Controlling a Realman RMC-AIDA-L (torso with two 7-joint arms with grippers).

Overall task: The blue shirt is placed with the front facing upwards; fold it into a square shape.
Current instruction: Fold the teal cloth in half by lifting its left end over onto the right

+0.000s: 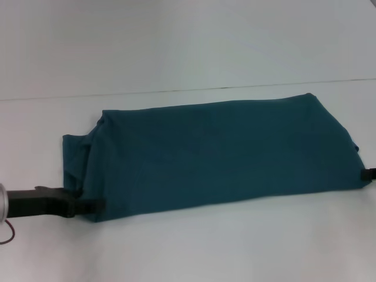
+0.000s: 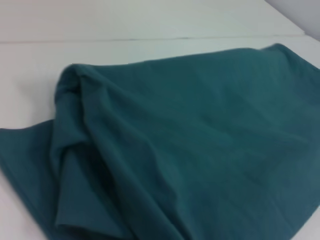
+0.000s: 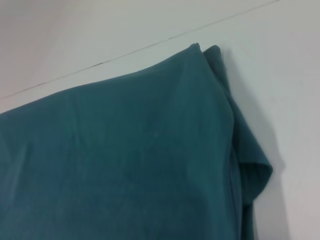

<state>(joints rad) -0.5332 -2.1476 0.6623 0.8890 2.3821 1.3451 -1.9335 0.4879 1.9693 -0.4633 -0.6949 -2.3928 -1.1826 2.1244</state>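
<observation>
Now you see the blue shirt (image 1: 217,155) folded into a wide band across the white table (image 1: 188,247), plain side up, no print or label showing. Left gripper (image 1: 94,205) meets its near-left corner, right gripper (image 1: 369,174) its right edge; grip on either, you cannot tell.

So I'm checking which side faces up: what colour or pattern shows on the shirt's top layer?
Plain dark teal-blue shirt, no print visible; clearest in the head view.

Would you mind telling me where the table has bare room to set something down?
The table is bare in front of the blue shirt, and in a narrower strip behind it. The shirt's near corners are crowded: the left pincer and the right pincer sit there.
</observation>
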